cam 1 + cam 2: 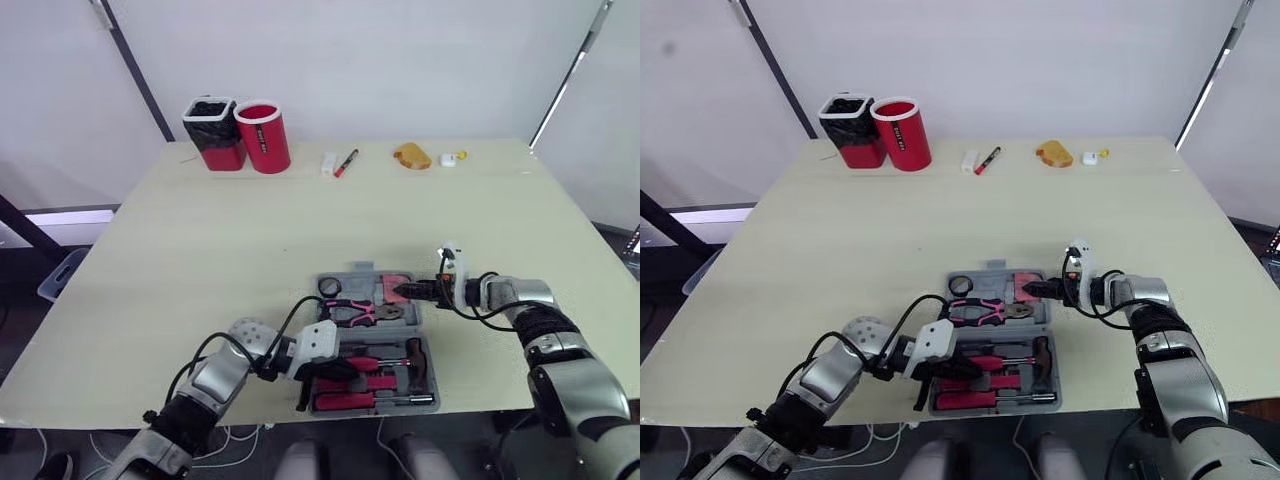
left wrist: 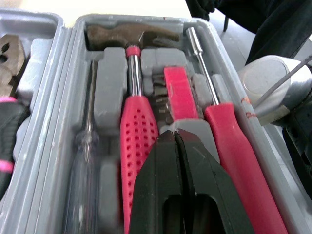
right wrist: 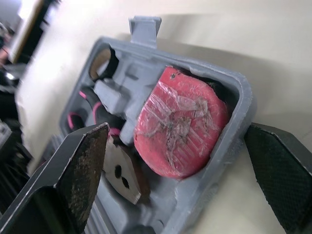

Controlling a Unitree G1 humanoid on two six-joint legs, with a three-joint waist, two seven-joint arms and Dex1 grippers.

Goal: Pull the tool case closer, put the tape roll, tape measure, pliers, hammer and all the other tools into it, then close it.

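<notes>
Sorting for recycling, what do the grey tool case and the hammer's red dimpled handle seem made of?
Grey tool case: moulded plastic, matt, judging by its rounded formed pockets. Hammer's red dimpled handle: probably rubber or soft plastic, slightly glossy.

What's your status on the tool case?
Left gripper shut, over the hammer half. Right gripper open, astride the tool case corner by the tape measure. Case open; pliers, tape roll seated. Both grippers likely block closing.
</notes>
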